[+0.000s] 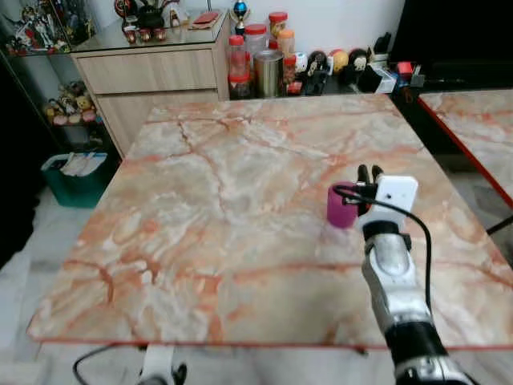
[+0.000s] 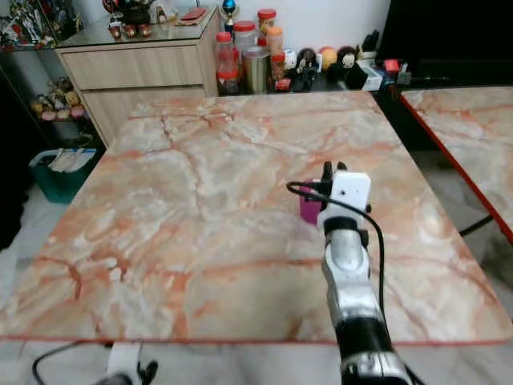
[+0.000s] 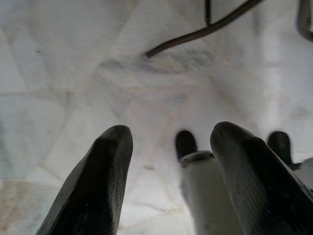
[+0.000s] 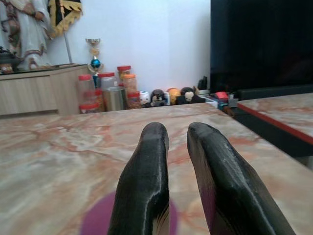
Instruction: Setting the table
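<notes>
I have the right tool (image 1: 369, 178) out over the marble surface (image 1: 216, 208), right of centre in the head view, fingers drawn nearly together above and to the right of the magenta cup (image 1: 340, 206); they do not pinch its wall. The left tool (image 3: 171, 186) hangs spread apart above the floor. The cup looks light, stiff and smooth, so I'd grip the rim wall squarely. Jars (image 1: 255, 50) line the frame's top.
</notes>
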